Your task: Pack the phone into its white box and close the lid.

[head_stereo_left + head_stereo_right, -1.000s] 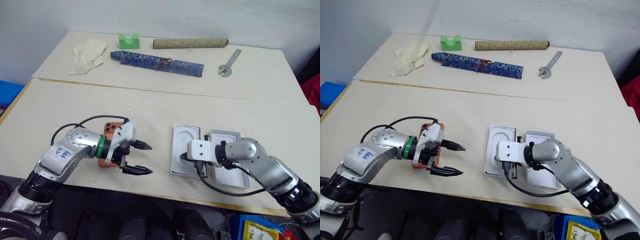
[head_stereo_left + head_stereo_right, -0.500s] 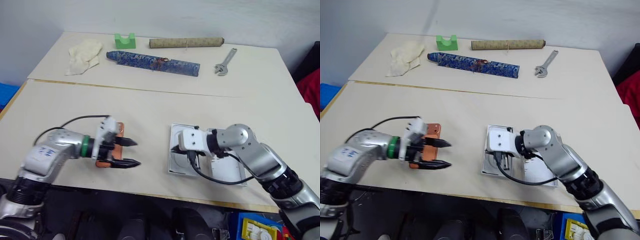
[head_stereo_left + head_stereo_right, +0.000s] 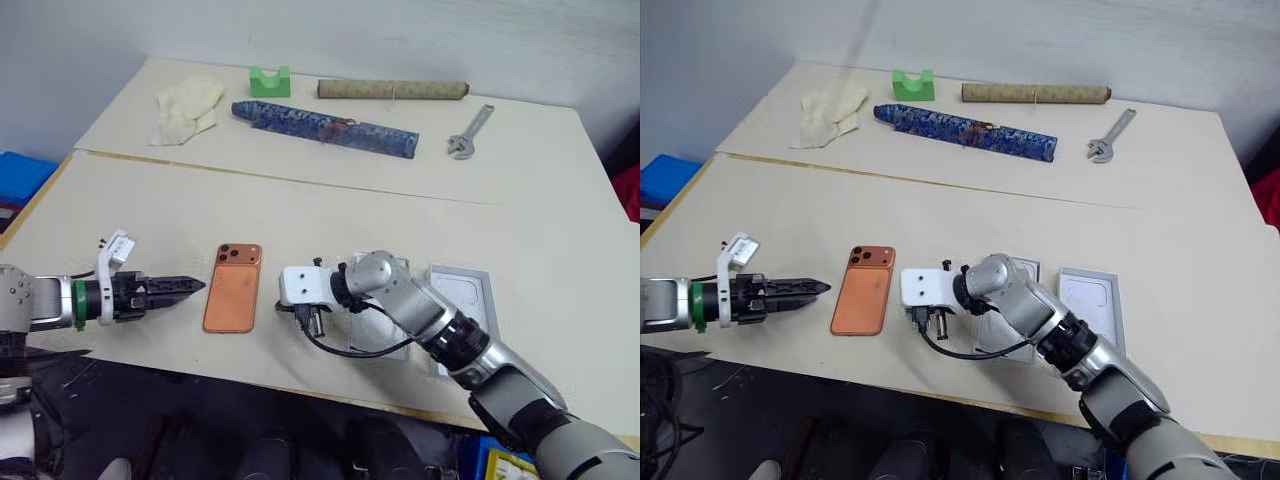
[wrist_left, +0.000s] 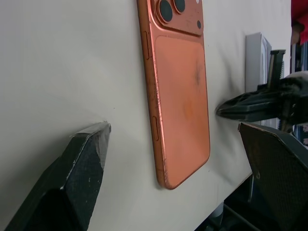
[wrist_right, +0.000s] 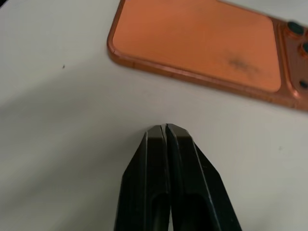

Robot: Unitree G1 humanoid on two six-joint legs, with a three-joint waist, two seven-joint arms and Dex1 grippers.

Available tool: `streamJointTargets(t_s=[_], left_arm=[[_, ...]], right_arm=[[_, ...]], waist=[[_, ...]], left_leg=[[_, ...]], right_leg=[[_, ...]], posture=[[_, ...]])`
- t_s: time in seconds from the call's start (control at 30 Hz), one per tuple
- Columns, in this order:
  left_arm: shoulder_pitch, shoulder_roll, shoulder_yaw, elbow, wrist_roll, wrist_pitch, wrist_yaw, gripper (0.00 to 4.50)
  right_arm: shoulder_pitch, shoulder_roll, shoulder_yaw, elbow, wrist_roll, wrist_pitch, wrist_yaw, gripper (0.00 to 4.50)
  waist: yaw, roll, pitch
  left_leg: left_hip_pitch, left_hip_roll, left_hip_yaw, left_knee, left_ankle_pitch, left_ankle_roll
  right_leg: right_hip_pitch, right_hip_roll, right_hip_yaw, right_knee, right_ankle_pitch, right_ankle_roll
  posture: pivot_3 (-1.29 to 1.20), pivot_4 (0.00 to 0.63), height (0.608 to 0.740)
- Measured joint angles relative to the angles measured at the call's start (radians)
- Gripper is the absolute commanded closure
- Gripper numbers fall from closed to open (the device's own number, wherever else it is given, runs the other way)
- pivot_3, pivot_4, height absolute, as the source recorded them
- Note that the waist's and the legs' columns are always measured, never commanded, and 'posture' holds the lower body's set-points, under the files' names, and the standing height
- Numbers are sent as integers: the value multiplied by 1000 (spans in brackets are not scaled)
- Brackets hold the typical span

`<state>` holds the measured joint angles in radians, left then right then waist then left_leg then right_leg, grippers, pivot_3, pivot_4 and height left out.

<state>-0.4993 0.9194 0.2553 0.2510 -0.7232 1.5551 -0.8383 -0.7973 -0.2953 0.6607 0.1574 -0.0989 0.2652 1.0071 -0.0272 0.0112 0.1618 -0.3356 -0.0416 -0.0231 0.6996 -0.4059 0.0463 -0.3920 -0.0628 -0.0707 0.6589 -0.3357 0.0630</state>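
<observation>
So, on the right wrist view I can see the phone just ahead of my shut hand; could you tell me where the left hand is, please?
Observer: The left hand is on the opposite side of the phone, to its left. Its tips point at the phone without touching it.
Operator: Thank you. Is it open?
Observer: Yes. In its own wrist view its fingers stand wide apart, with the phone between them.
Operator: And is any packaging nearby?
Observer: A white tray lies open side up, further right of the phone. I cannot tell whether it is box or lid.

Phone flat on table, left pincer left, right pincer right
</observation>
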Motion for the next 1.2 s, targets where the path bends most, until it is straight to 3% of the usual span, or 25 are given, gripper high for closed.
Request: streamJointTargets(t_s=[0.13,0.23,0.37,0.63,0.73,0.9,1.1,1.13,1.2], left_arm=[[-20,-83,-3,-50,21,17,66,0],[-31,-140,-41,-77,41,5,96,0],[-57,-223,-61,-75,59,-3,118,0],[-76,-326,-20,0,-25,9,113,0],[-76,-327,-6,19,-35,15,123,607],[-73,-298,-1,73,-55,39,113,2183],[-55,-262,-33,49,-133,56,108,4148],[-54,-263,-39,28,-172,58,117,4400],[-59,-279,-49,16,-213,57,134,4388]], right_arm=[[-25,40,0,86,-44,-66,-16,4415],[-31,78,-4,133,-60,-67,-21,4415],[-30,110,-21,171,-65,-46,-26,4415],[-14,129,-52,165,-60,-15,-19,4415],[-9,117,-56,154,-60,-10,-16,4500],[54,67,-90,55,-43,-1,-11,4500],[166,-45,-264,-199,82,159,6,4500],[195,-65,-322,-299,136,217,11,4500],[228,-100,-378,-400,196,284,17,4500]], waist=[[1,8,-6],[1,17,-11],[2,29,-20],[0,28,-20],[-1,27,-20],[-2,21,-18],[-3,12,-16],[-1,11,-16],[1,11,-16]], left_leg=[[4,-2,-9,1,0,-1],[15,-3,-14,-3,1,-2],[20,-5,-24,-5,1,-3],[18,-10,-37,-8,2,-4],[18,-15,-48,-9,2,-4],[14,-26,-68,-11,2,-4],[0,-45,-104,-5,2,-4],[-1,-50,-112,-5,2,-4],[-1,-54,-119,-5,2,-4]], right_leg=[[4,0,0,-2,0,0],[18,1,3,-6,0,0],[19,3,11,-5,0,0],[16,4,16,-2,0,0],[16,4,17,-2,0,0],[12,4,19,-2,0,0],[-14,1,22,5,0,1],[-17,0,24,5,0,1],[-18,0,26,5,1,1]], posture=[[0,150,740],[0,150,740],[0,150,740],[0,150,740],[0,150,740],[0,150,740],[0,150,740],[0,150,740],[0,150,740]])
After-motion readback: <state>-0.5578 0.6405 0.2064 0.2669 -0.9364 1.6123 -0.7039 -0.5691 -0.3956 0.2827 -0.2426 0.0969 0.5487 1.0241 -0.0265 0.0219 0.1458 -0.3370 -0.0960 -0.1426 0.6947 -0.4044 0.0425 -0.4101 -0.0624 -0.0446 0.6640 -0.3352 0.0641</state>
